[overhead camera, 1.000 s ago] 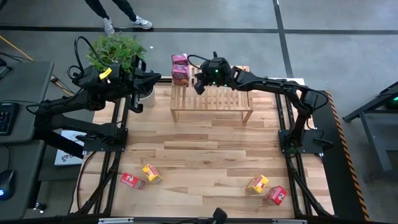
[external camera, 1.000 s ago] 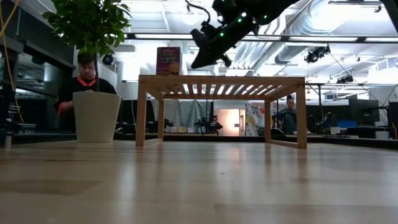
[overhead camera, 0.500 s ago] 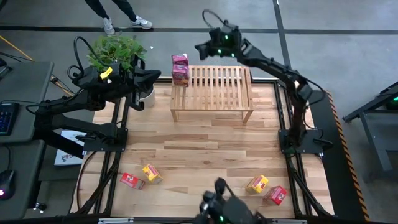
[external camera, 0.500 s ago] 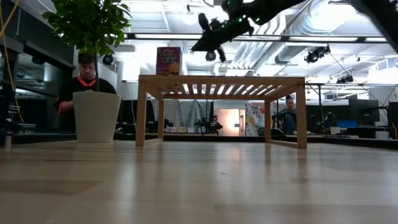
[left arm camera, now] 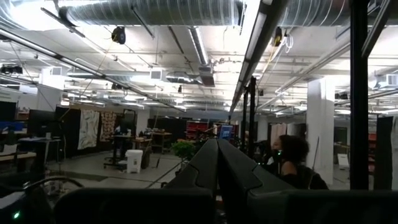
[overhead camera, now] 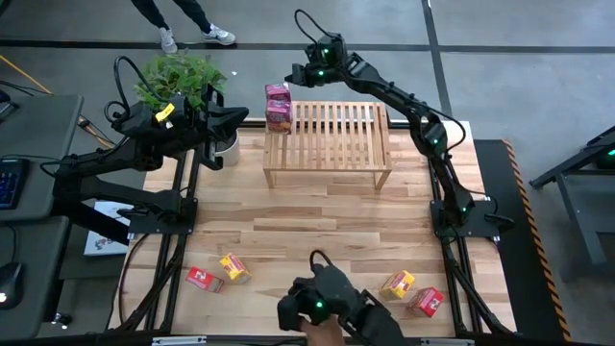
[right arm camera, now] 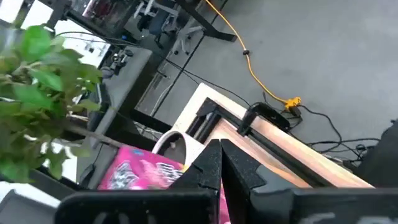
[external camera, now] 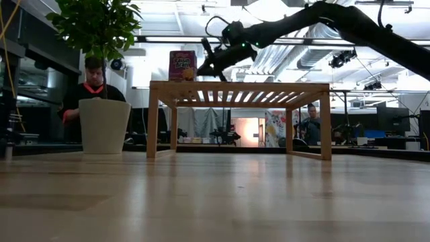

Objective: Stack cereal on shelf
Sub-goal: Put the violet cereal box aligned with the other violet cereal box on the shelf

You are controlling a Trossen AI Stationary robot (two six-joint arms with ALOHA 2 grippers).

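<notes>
Hovering at one o'clock of the pink cereal boxes (overhead camera: 279, 106) on the shelf (overhead camera: 332, 144), the right gripper (overhead camera: 292, 77) has fingers pressed together, empty.

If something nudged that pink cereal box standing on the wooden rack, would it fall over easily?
Probably. The pink cereal box stands upright at the corner of the shelf, taller than it is wide in the low view, so a nudge would likely tip it or knock it off. It looks like small, light cardboard, fairly stiff but crushable.
</notes>
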